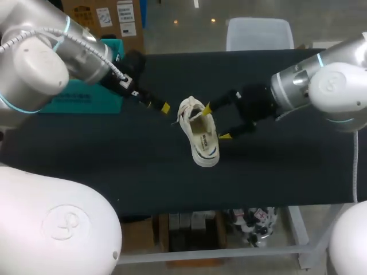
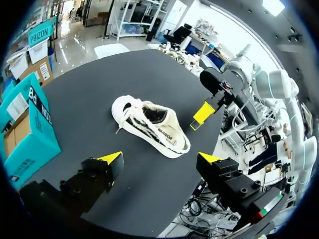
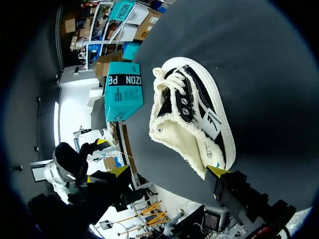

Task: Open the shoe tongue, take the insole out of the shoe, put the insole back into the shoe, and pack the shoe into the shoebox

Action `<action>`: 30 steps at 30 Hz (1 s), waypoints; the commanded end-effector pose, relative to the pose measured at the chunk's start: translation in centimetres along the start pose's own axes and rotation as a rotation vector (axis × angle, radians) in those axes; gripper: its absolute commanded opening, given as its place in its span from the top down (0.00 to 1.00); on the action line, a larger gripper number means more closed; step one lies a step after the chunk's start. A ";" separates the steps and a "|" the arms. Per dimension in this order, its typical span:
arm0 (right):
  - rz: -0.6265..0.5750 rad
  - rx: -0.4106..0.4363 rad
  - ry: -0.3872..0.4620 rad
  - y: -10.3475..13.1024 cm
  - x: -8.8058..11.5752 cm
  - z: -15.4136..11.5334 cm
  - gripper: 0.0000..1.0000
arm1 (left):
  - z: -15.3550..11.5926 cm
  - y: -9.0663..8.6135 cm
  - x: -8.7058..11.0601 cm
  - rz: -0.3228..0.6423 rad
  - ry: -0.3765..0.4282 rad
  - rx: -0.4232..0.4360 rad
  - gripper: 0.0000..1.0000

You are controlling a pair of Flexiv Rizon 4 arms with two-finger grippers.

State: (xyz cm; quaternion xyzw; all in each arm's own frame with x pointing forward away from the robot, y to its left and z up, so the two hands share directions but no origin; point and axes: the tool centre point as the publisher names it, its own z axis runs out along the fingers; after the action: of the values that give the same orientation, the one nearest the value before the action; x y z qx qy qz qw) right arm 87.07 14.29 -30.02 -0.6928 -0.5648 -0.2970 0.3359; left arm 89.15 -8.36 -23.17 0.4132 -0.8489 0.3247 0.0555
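A white canvas shoe with dark stripes lies on the black table, its toe toward the far edge and its laces loose. My right gripper is open at the shoe's right side, with one yellow tip by the tongue and the other by the sole. In the right wrist view the shoe lies just ahead of the right gripper, showing its cream-lined opening. My left gripper hovers open to the left of the shoe. From the left wrist, the shoe lies apart ahead of the left gripper.
A teal shoebox stands at the table's left edge behind my left arm, also seen as the shoebox and the shoebox. Bare black tabletop stretches in front of the shoe and to its right.
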 end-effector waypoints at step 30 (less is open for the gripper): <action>-0.223 -0.037 -0.375 -0.4 -1.9 -1.1 0.39 | 1.9 2.5 -0.9 -0.883 -0.440 -0.330 0.00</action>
State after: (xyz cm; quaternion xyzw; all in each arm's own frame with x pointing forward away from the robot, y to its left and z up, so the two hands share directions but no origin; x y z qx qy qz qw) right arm 86.64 11.01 -30.48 -0.6687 -0.6843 -0.2119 0.1990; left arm 87.70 -8.01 -26.22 0.7678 -0.6296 0.0763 0.0910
